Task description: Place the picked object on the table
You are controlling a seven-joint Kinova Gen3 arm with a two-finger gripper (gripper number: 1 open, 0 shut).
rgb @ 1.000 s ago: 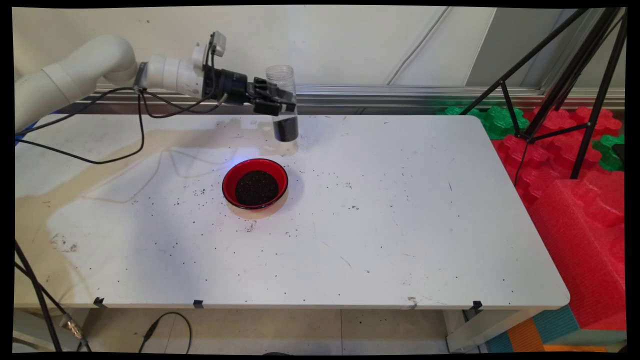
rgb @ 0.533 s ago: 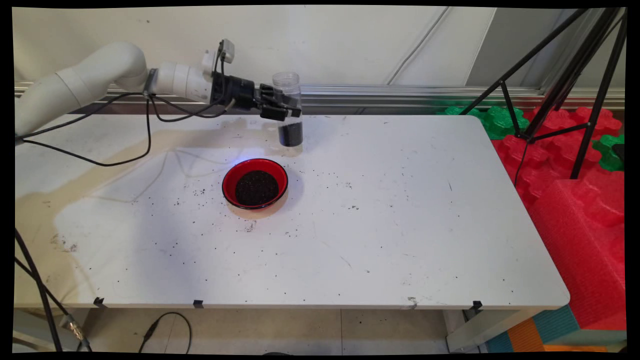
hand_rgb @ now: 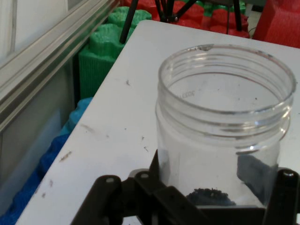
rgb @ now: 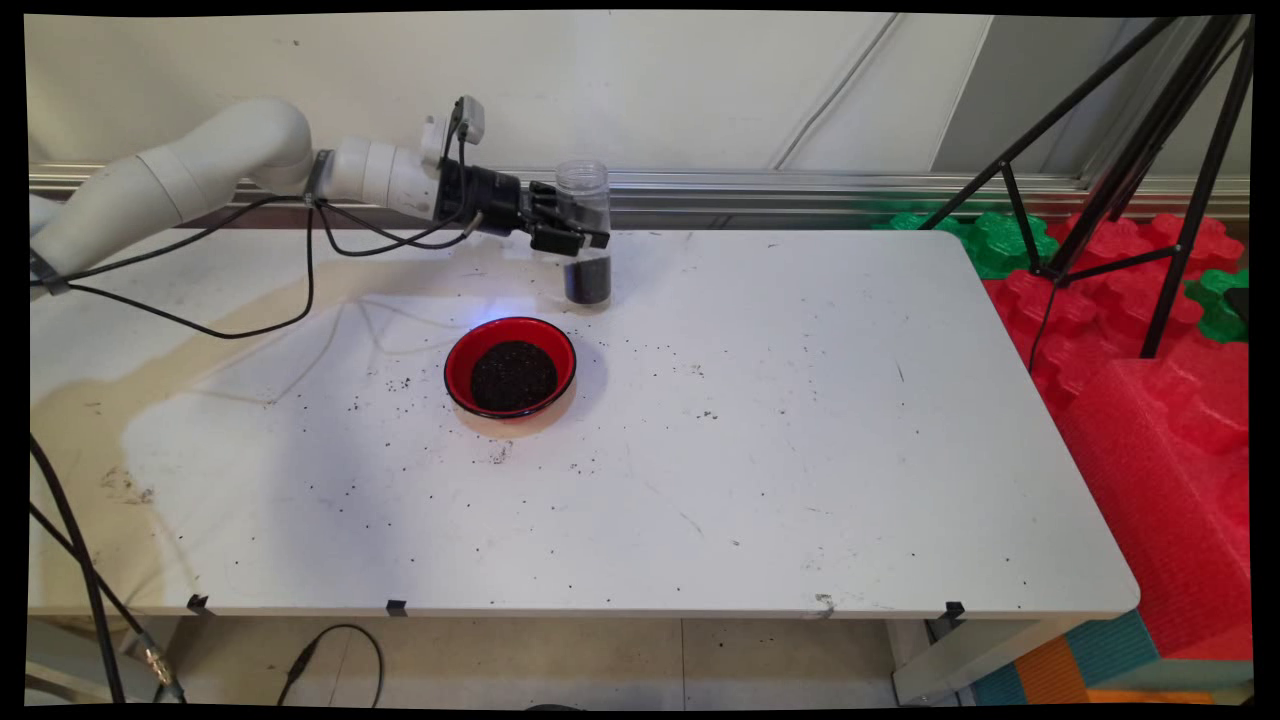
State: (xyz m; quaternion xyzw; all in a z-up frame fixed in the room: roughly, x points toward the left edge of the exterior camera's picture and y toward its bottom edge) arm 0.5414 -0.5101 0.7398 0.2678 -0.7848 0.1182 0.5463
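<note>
My gripper (rgb: 575, 228) is shut on a clear plastic jar (rgb: 585, 232), held upright with its open mouth up. A layer of dark grains fills the jar's bottom, which is at or just above the table (rgb: 800, 420) near its far edge. In the hand view the jar (hand_rgb: 225, 126) fills the space between my fingers (hand_rgb: 154, 180), with dark grains at its bottom. A red bowl (rgb: 510, 366) holding dark grains sits on the table just in front of the jar and slightly to the left.
Dark grains are scattered on the table around the bowl. Black cables (rgb: 250, 320) hang from the arm over the table's left part. A black tripod (rgb: 1130, 150) stands at the right over red and green foam blocks (rgb: 1150, 380).
The gripper has carried the jar down and slightly to the right, from well above the table to its surface or just above it.
</note>
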